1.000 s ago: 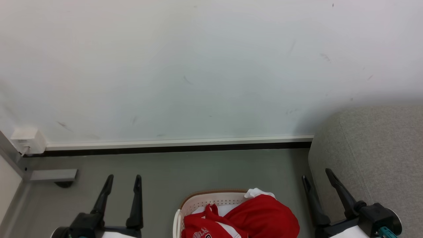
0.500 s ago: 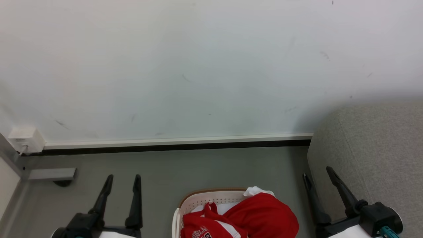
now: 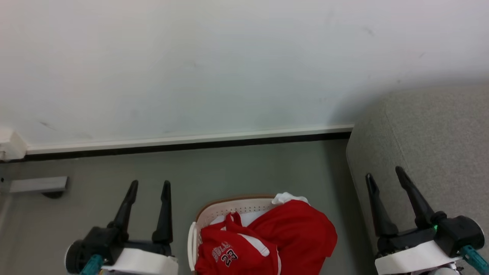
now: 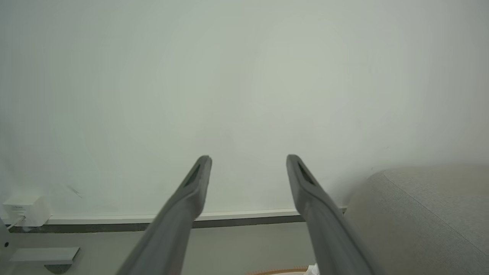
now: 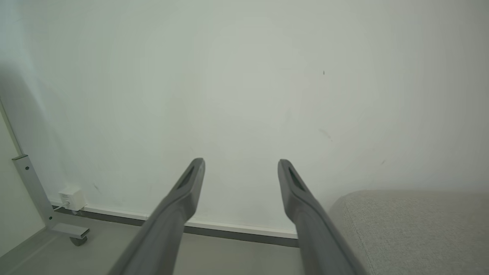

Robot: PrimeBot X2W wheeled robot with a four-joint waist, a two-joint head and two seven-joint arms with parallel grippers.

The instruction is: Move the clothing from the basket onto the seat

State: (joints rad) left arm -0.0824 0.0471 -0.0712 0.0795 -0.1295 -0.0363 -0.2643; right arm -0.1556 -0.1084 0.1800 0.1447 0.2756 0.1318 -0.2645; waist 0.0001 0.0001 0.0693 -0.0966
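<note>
Beside the basket [image 3: 233,209] of clothing [image 3: 301,233] — left pincer [image 3: 149,183] and right pincer [image 3: 384,172] both gape empty.

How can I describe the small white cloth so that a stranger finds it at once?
Left of the large grey sofa stands a white perforated basket. At its far rim, touching the heap of red garments, sits the small white cloth: crumpled and plain white, where its neighbours are bright red.

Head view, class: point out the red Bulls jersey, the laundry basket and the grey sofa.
red Bulls jersey [image 3: 225,254], head view, on its white lettering.
laundry basket [image 3: 240,209], head view, on its perforated far wall.
grey sofa [image 3: 439,133], head view, on its bare upholstered fabric.
</note>
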